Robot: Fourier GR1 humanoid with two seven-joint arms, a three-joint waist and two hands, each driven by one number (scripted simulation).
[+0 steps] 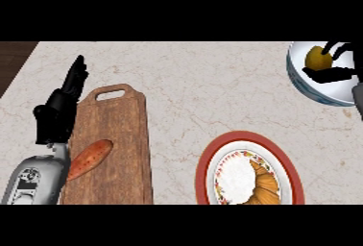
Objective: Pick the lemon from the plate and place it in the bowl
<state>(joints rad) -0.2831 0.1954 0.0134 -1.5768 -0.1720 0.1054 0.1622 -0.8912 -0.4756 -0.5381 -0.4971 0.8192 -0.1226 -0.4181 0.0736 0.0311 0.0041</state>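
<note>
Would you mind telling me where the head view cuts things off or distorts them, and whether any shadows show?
In the head view, the bowl is cropped by the right edge, the right hand covering part of the lemon; the plate looks taller than wide and is cut at the bottom; the cutting board narrows upward; lighting is flat, with no clear cast shadows.

lemon (317, 58): yellow | bowl (300, 81): white, blue rim | plate (212, 163): red rim, white middle | board (113, 139): brown wood | worktop (205, 86): pale marble
</note>
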